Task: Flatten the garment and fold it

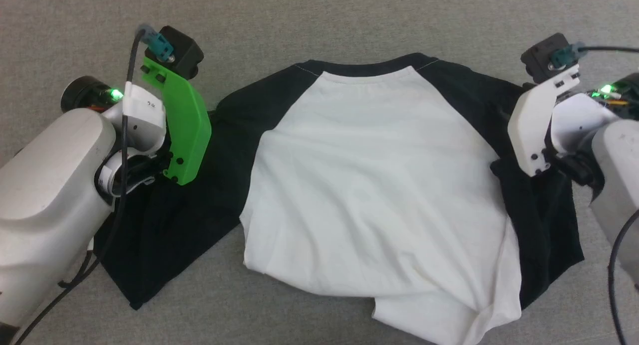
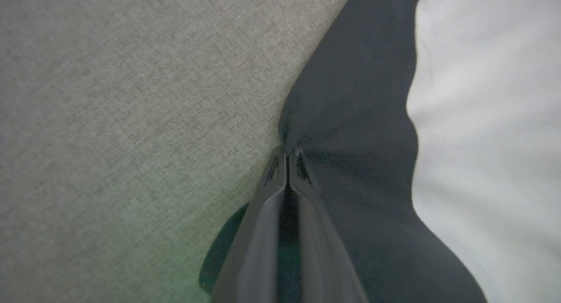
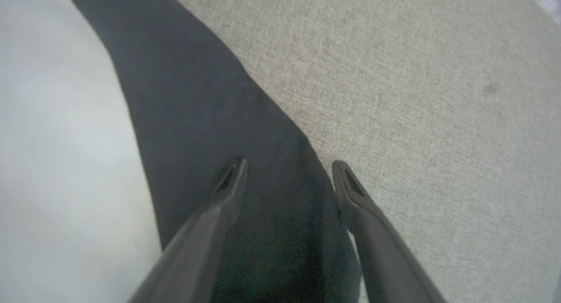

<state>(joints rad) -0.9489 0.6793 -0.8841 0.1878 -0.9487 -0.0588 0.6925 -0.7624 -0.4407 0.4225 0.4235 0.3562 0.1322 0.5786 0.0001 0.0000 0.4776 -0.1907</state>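
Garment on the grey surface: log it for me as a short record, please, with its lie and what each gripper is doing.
item: white cotton T-shirt with black sleeves and neckline
lie: spread on grey woven surface, lower edge rumpled
left gripper: shut, pinching left black sleeve at its edge
right gripper: open, fingers astride right black sleeve edge, contact unclear
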